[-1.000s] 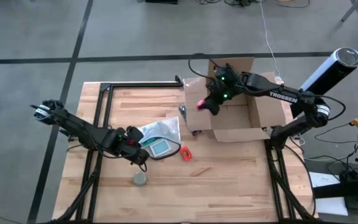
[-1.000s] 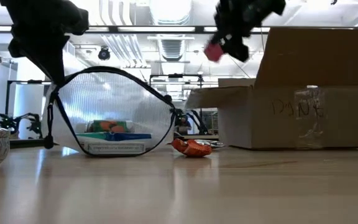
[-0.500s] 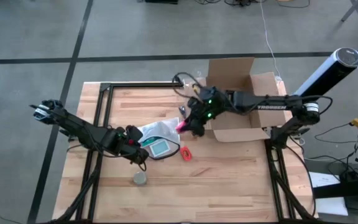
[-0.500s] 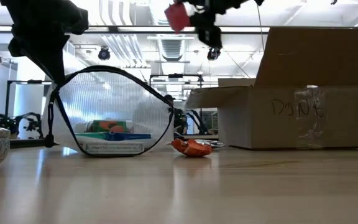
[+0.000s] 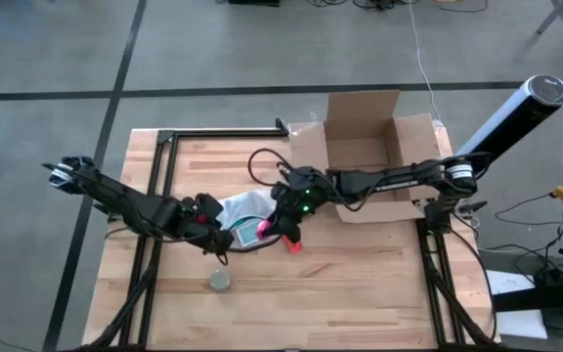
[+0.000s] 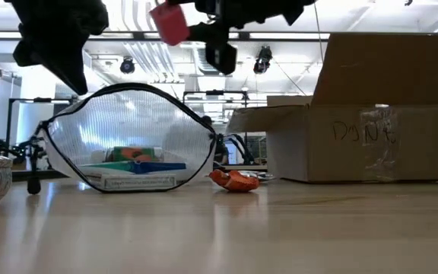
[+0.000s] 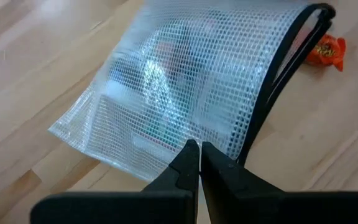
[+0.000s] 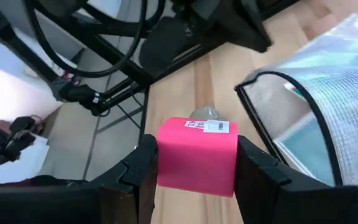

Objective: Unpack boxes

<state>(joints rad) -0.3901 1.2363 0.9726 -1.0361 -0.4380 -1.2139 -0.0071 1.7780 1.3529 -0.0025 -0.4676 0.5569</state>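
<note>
The brown cardboard box (image 5: 365, 156) stands open at the table's far right, also seen in the low view (image 6: 356, 129). A translucent mesh zip pouch (image 5: 247, 220) lies mid-table, its black-rimmed mouth (image 6: 139, 91) arched open with items inside. My left gripper (image 7: 193, 149) is shut on the pouch's edge. My right gripper (image 8: 196, 162) is shut on a small pink box (image 8: 196, 152), which hangs high over the pouch (image 6: 169, 23). My left gripper pinches the pouch's mesh wall (image 7: 188, 134) close beside the black zipper rim, coming slanting down from the table's left. The pouch's lower side rests on the table while the held part stands raised. My right gripper pinches the pink box by two opposite sides (image 8: 161, 155), one finger (image 8: 138, 165) on each. The fingers reach in from the table's right, tipped a little downward. The box is lifted clear, its white-labelled face (image 8: 207, 126) showing, above the pouch's mouth.
A small orange-red packet (image 5: 292, 242) lies on the table just right of the pouch (image 6: 234, 180). A small patterned bowl (image 5: 221, 281) sits near the front edge. Black frame bars (image 5: 164, 166) run along the table's left side.
My right gripper has swung from above the cardboard box toward the table's left and near edge, sinking and tipping forward, carrying the pink box until it hangs over the pouch. The pouch's black rim has spread a little wider in the low view.
</note>
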